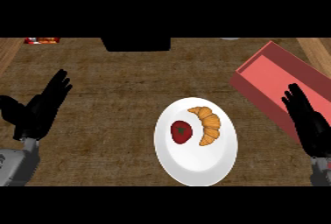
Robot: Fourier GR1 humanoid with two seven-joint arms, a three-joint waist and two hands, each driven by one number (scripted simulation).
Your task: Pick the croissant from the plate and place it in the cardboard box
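One white plate (194,164) on brown woven counter (116,109).

Red box (284,83) (right part) leaves view.

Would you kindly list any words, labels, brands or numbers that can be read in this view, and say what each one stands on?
None can be read.
The red and orange item at the counter's far left edge may carry print, but it is cut off and too blurred to read.
The white plate, the croissant, the red box and the dark object at the far edge show no text.
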